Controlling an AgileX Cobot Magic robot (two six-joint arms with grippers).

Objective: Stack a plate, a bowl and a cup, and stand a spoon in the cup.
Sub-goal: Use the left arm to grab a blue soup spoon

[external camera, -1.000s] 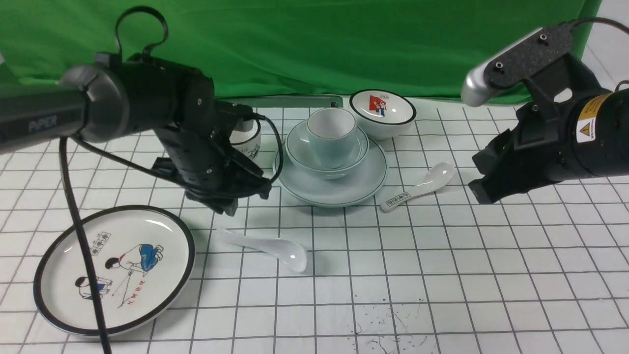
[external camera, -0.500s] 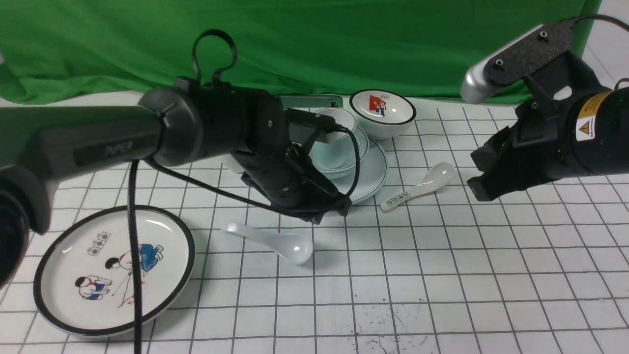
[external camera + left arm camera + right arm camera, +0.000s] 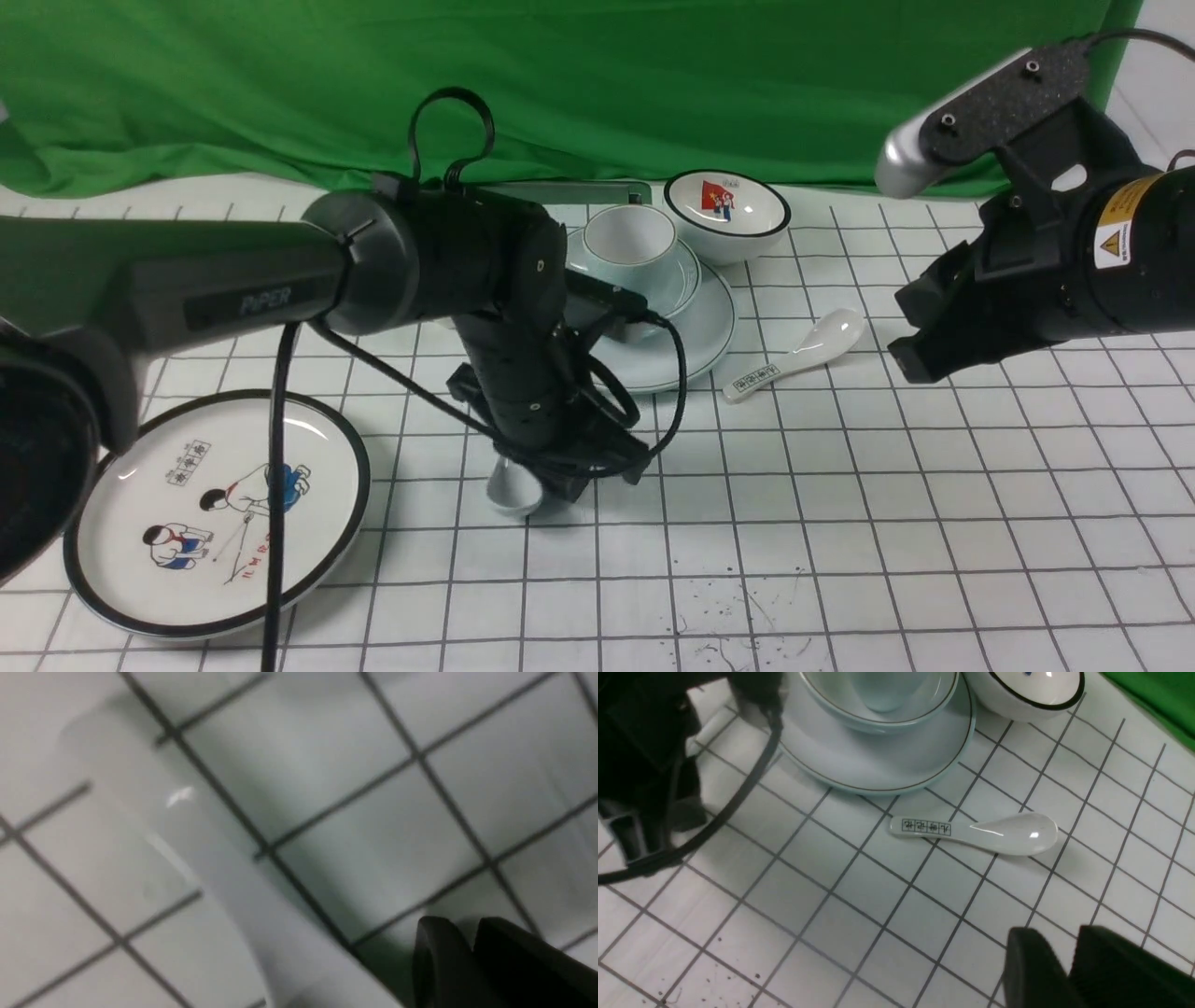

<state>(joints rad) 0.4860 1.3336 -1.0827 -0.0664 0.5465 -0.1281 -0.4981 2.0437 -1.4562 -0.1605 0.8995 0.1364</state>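
Left tool (image 3: 565,478) sits low over the plain white spoon (image 3: 513,491), at 6 o'clock from the stacked plate (image 3: 698,338), bowl (image 3: 688,278) and cup (image 3: 635,238); we cannot tell whether it grips. Right tool (image 3: 913,360) hovers at 3 o'clock, jaws likewise unclear.

Left end effector (image 3: 571,471) low, right arm (image 3: 1055,280) aloft

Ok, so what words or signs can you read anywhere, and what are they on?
"PiPER": on the left arm.
Yellow warning sticker on the right arm: a triangle sign, and small print too small to read.
Boxed black characters on the handle of the printed spoon: too small to read.
Boxed characters and red writing on the picture plate: too small to read.
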